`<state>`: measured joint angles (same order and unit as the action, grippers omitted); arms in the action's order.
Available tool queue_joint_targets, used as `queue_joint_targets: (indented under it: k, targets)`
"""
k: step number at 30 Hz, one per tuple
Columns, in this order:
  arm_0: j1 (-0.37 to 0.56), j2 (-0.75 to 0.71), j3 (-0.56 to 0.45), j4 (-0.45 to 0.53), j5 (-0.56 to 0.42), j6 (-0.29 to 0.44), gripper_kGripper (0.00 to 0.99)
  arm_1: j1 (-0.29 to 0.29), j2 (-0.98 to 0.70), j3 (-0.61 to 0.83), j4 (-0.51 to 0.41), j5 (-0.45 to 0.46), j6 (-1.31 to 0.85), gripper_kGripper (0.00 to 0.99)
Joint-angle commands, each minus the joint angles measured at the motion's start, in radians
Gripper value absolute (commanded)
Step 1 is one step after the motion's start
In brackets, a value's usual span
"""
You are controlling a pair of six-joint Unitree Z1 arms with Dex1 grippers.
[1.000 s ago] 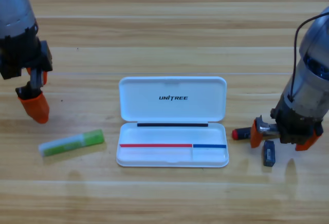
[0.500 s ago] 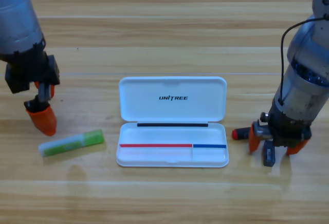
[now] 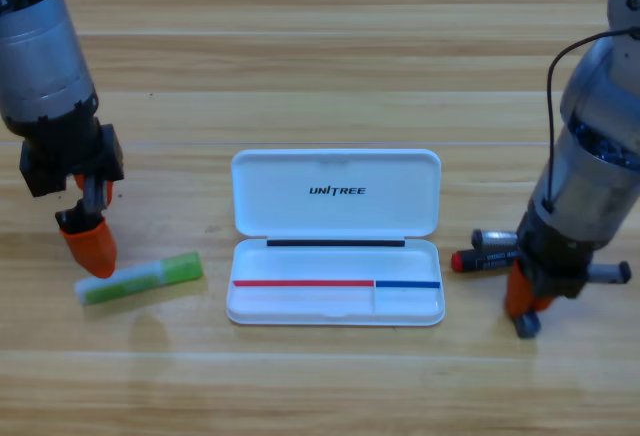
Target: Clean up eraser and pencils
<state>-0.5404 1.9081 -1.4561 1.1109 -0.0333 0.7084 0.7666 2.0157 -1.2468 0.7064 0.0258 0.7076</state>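
- The right pincer (image 3: 527, 308) points straight down at the worktop (image 3: 320, 46), right of the white case (image 3: 336, 237); I cannot tell how it is set.
- The eraser (image 3: 527, 323) shows only as a small dark bit under the pincer's orange tip, on the worktop.
- The black pencil with red ends (image 3: 484, 256) lies flat, just right of the case's lower tray, its right part hidden behind the right arm.
- The left pincer (image 3: 90, 248) hangs tip-down at the left, its orange tip just above the whitish end of the green pencil (image 3: 139, 278); it is wide apart.
- The green pencil lies slightly tilted, left of the case, apart from it.
- The case lies open, its lid flat behind the tray.
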Motion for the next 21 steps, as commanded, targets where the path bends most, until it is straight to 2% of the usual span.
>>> queue_joint_targets:
  k: [1, 4, 7, 11, 13, 17, 21]
  targets:
    - [0.014, 0.054, 0.031, -0.048, -0.014, 0.002, 0.923, -0.004, -0.13, -0.013, 0.117, 0.013, -0.214, 0.0]
    - [0.014, 0.065, 0.042, -0.088, -0.013, 0.002, 0.93, 0.017, -0.183, -0.059, 0.137, -0.046, -0.438, 0.0]
    - [0.014, 0.089, 0.046, -0.112, -0.008, 0.002, 0.933, 0.034, -0.178, -0.094, 0.14, -0.049, -0.671, 0.0]
    - [0.014, 0.111, 0.072, -0.154, -0.002, 0.0, 0.933, 0.043, -0.132, -0.115, 0.154, 0.013, -1.008, 0.0]
    - [0.014, 0.117, 0.091, -0.175, 0.007, -0.001, 0.933, 0.059, -0.1, -0.152, 0.191, 0.042, -1.162, 0.0]
    - [0.014, 0.124, 0.12, -0.21, 0.02, 0.0, 0.933, 0.092, -0.023, -0.247, 0.235, 0.0, -1.364, 0.0]
    - [0.014, 0.129, 0.146, -0.243, 0.024, 0.002, 0.933, 0.122, 0.051, -0.333, 0.262, -0.047, -1.479, 0.0]
